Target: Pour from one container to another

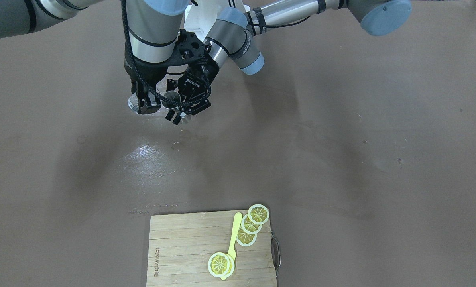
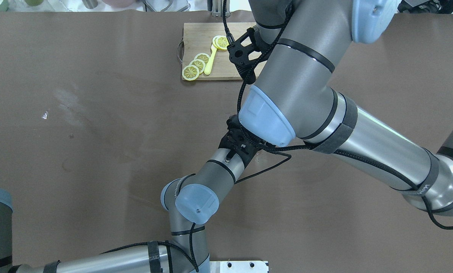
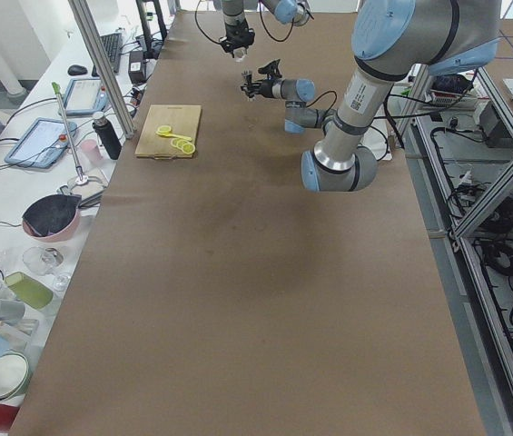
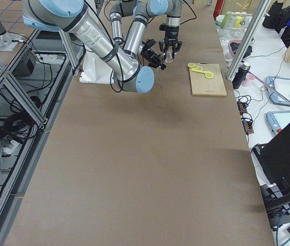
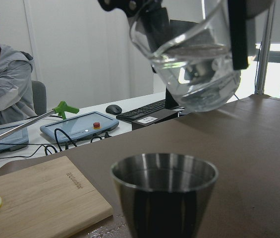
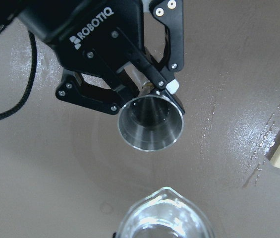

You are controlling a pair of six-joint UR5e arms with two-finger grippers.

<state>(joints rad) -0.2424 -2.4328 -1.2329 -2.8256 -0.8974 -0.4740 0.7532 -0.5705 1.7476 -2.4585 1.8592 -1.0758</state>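
Observation:
My left gripper (image 6: pixel 147 91) is shut on the base of a steel cup (image 6: pixel 151 124), holding it upright well above the brown table. In the front view the steel cup (image 1: pixel 170 99) sits in the left gripper (image 1: pixel 177 104). Right beside it, my right gripper (image 1: pixel 144 104) is shut on a clear glass beaker (image 1: pixel 133 103). In the left wrist view the beaker (image 5: pixel 189 64) hangs tilted above and behind the steel cup (image 5: pixel 163 193), with clear liquid in it. Both grippers are hidden under the right arm in the overhead view.
A wooden cutting board (image 1: pixel 182 255) with lemon slices (image 1: pixel 221 264) and a yellow spoon (image 1: pixel 234 235) lies at the table's far edge. A wet patch (image 1: pixel 142 153) shines on the table. A seated operator (image 5: pixel 1 74) and a tablet (image 5: pixel 80 126) are beyond the table.

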